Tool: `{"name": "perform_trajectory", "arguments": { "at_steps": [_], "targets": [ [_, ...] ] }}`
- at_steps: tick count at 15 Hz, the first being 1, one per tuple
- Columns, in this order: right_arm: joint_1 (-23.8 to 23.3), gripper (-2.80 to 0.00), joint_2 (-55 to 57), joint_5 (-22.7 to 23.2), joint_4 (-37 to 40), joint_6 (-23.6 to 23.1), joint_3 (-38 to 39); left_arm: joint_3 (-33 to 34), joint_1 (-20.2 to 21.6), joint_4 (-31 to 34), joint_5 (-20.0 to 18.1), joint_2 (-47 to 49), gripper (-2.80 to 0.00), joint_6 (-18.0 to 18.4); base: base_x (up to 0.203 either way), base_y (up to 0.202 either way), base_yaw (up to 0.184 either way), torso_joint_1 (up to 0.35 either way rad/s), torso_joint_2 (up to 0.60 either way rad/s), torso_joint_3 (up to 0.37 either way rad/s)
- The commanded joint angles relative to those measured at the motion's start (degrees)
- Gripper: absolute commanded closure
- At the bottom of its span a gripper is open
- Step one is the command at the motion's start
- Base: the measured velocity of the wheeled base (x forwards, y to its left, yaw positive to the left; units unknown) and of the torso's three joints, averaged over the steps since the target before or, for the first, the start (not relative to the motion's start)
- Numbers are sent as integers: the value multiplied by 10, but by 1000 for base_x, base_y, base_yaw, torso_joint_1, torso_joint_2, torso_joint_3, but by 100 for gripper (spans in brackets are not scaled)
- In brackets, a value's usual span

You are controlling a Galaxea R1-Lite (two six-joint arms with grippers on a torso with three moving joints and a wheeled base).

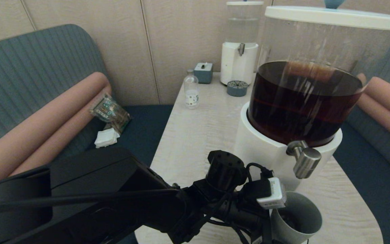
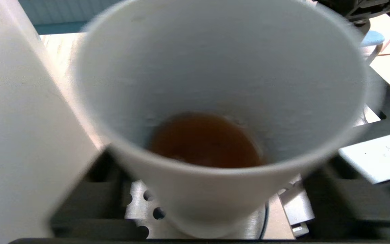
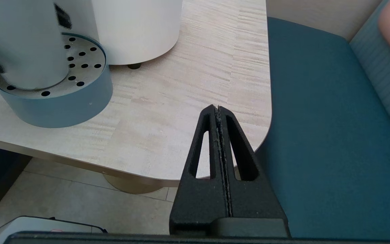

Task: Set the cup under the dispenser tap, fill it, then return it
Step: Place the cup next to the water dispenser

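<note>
The grey cup (image 1: 298, 220) stands low under the steel dispenser tap (image 1: 306, 162) of the big dispenser (image 1: 303, 98) of dark brown liquid. My left gripper (image 1: 272, 223) reaches in from the left and is shut on the cup (image 2: 215, 84), with dark fingers (image 2: 350, 200) on both sides. Brown liquid (image 2: 205, 139) covers the cup's bottom. In the right wrist view the cup (image 3: 22, 44) rests over a perforated blue-grey drip tray (image 3: 59, 101). My right gripper (image 3: 218, 109) hangs shut and empty off the table's near right corner, out of the head view.
A smaller clear-liquid dispenser (image 1: 240, 44) with its own drip tray (image 1: 237, 88), a glass bottle (image 1: 191, 91) and a small grey box (image 1: 203, 72) stand at the table's far end. A snack packet (image 1: 110, 112) lies on the left sofa. Blue seat (image 3: 333, 135) borders the table edge.
</note>
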Motion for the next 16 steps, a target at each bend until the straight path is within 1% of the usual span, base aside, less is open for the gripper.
{"name": "perform_trajectory", "arguments": {
  "at_steps": [1, 2, 8, 16],
  "targets": [
    [0, 0, -3, 0, 0, -1, 0, -4, -1, -2, -2, 4, 0, -4, 0, 0, 0, 0, 0, 0],
    [0, 0, -3, 0, 0, -1, 0, -3, -2, -2, -1, 4, 0, -9, 0, 0, 0, 0, 0, 0],
    [0, 0, -3, 0, 0, -1, 0, 10, -8, -3, -1, -15, 0, -9, 0, 0, 0, 0, 0, 0],
    [0, 0, -3, 0, 0, -1, 0, 117, -9, -13, 22, -124, 0, -30, 0, 0, 0, 0, 0, 0]
  ]
}}
